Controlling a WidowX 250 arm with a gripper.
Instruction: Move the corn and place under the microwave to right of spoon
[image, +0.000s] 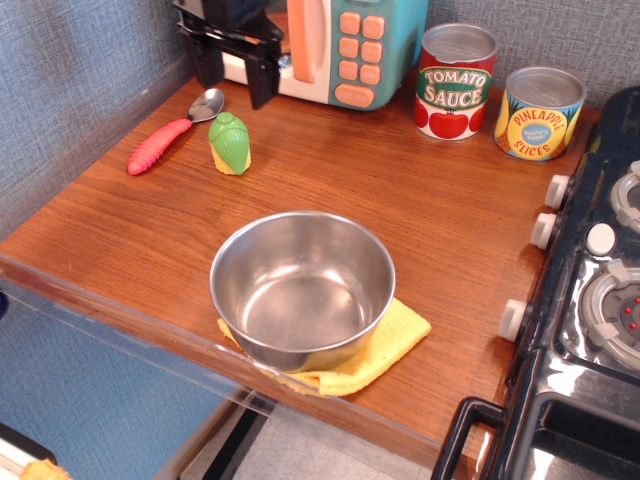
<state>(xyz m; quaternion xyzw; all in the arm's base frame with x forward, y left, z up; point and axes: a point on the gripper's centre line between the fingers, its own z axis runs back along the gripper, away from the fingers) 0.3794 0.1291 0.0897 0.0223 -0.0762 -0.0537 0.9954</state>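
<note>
Gripper (235, 72) wide open (empty), above corn (230, 143)

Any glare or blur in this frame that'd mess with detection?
observation.image: sharp overall; bright reflections inside the steel bowl and on the glossy stove; soft sheen on the table; corn and spoon evenly lit; gripper dark, cropped at top edge.

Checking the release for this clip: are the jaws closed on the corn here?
No. The corn stands alone on the wood beside the spoon, with the open gripper raised clear above it.
</note>
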